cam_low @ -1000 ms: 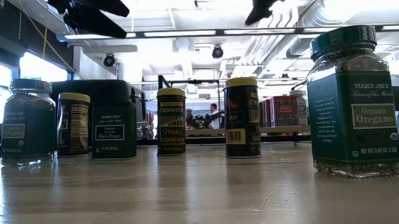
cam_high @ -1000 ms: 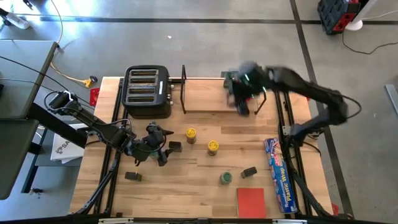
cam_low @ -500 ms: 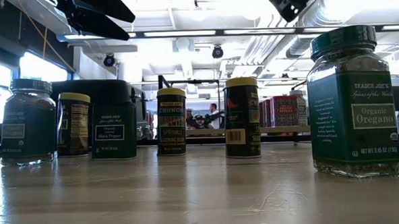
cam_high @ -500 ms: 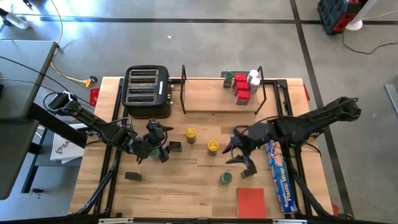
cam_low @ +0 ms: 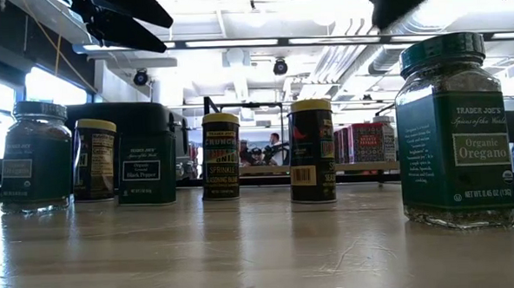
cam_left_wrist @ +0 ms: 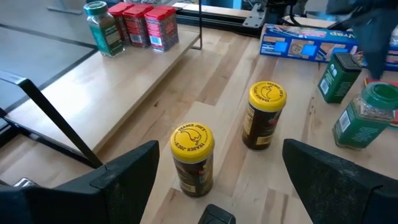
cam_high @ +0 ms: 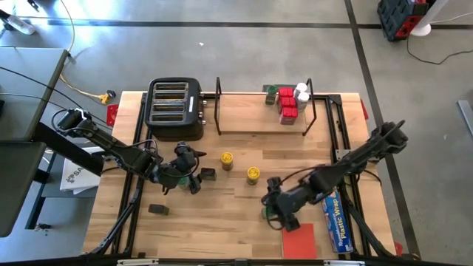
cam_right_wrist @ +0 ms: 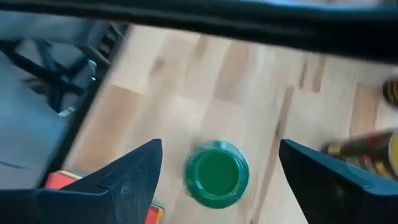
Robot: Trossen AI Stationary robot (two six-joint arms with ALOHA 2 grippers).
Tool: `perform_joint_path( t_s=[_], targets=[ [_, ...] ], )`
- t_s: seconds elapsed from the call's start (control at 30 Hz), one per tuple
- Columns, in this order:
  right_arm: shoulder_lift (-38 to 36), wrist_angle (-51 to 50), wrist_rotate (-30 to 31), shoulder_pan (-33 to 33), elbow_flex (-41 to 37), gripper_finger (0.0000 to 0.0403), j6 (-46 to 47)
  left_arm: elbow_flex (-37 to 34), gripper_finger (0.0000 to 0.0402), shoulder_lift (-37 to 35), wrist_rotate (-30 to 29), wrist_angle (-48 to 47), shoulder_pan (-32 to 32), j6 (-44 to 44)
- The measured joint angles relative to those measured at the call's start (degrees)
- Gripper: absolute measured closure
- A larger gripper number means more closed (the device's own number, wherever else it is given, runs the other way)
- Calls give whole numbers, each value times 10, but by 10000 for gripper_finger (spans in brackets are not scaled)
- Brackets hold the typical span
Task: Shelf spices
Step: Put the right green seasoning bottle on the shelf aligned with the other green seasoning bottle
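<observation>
My right gripper (cam_high: 276, 207) hangs open over a green-lidded spice jar (cam_high: 266, 213) near the table's near edge. In the right wrist view its fingers stand on either side of the green lid (cam_right_wrist: 216, 173) without touching it. My left gripper (cam_high: 194, 172) waits open at the table's left, facing two yellow-lidded jars (cam_left_wrist: 193, 158) (cam_left_wrist: 264, 116). A black tin (cam_high: 208, 174) stands just in front of it. The wood-and-wire shelf (cam_high: 251, 114) holds red tins and jars (cam_high: 289, 103) at its right end. In the low view the oregano jar (cam_low: 456, 131) stands upright on the table.
A black toaster (cam_high: 175, 108) stands left of the shelf. A flat red square (cam_high: 298, 240) and a long blue plastic-wrap box (cam_high: 334, 214) lie close to my right gripper. Another black tin (cam_high: 157, 209) sits near the left near corner.
My right gripper has swung from the shelf's right end toward the near edge and come down over the green-lidded jar. The spices on the shelf stand where the gripper was.
</observation>
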Motion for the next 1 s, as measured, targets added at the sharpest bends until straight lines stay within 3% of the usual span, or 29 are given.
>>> perform_joint_path(
  t_s=[0.23,0.53,0.8,1.0],
  targets=[
    [51,-32,14,1,16,84,44,0,64,0,6,0,-2,0],
    [55,-44,30,1,16,89,82,0,64,0,15,-1,-2,0],
    [79,-39,28,7,15,131,85,0,64,0,16,-2,-2,0],
    [80,-38,34,9,23,188,121,0,64,0,17,-2,-2,0]
  ],
)
